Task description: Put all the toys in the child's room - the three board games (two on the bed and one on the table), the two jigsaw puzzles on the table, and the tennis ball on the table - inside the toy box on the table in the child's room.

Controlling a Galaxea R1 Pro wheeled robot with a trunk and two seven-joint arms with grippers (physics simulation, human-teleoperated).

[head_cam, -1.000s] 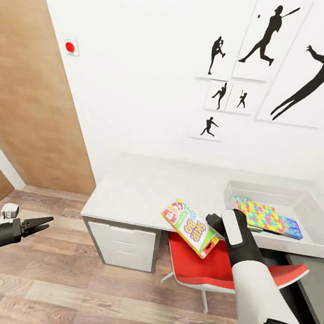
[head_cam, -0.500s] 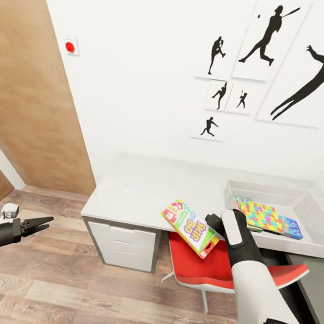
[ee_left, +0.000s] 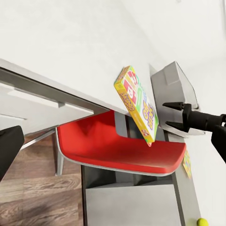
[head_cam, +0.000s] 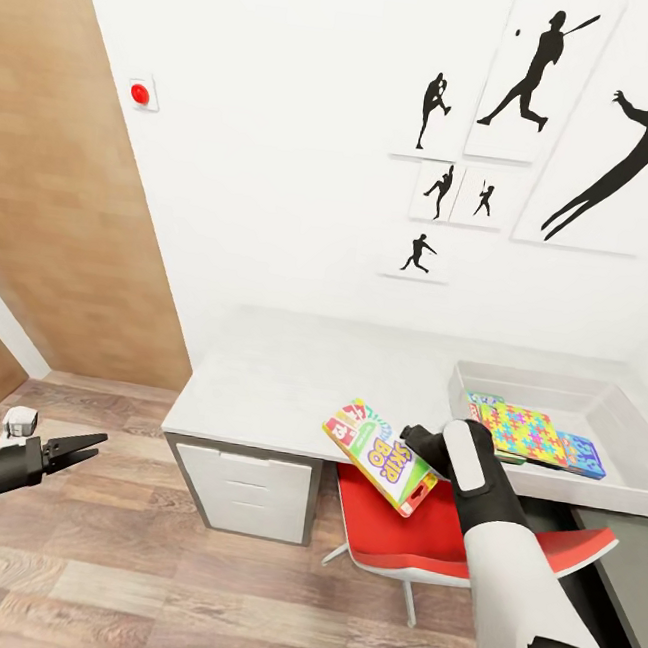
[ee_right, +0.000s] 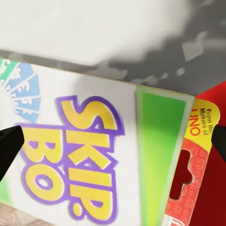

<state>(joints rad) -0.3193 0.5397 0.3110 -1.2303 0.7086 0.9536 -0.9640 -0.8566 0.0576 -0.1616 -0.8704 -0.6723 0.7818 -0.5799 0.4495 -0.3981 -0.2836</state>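
The Skip-Bo board game [head_cam: 380,453] hangs tilted at the table's [head_cam: 277,379] front edge, its red end low over a red chair. My right gripper [head_cam: 410,436] is open just behind it. In the left wrist view its spread fingers [ee_left: 172,104] stop short of the box [ee_left: 136,106]. The right wrist view faces the printed lid [ee_right: 108,160] between both fingertips. The toy box [head_cam: 548,385] sits at the table's right end and holds a jigsaw puzzle [head_cam: 521,431] and a small blue game [head_cam: 581,456]. A tennis ball [ee_left: 202,222] lies on the table beyond the chair. My left gripper [head_cam: 89,445] hovers open over the floor, far left.
The red chair [head_cam: 390,538] is tucked under the table, beside the white drawer unit [head_cam: 245,491]. A lower dark grey cabinet [head_cam: 627,580] stands at the right. A wooden door [head_cam: 68,184] and wood floor [head_cam: 185,570] lie to the left.
My right gripper has edged slightly left toward the Skip-Bo box. The box and the left arm have stayed put.
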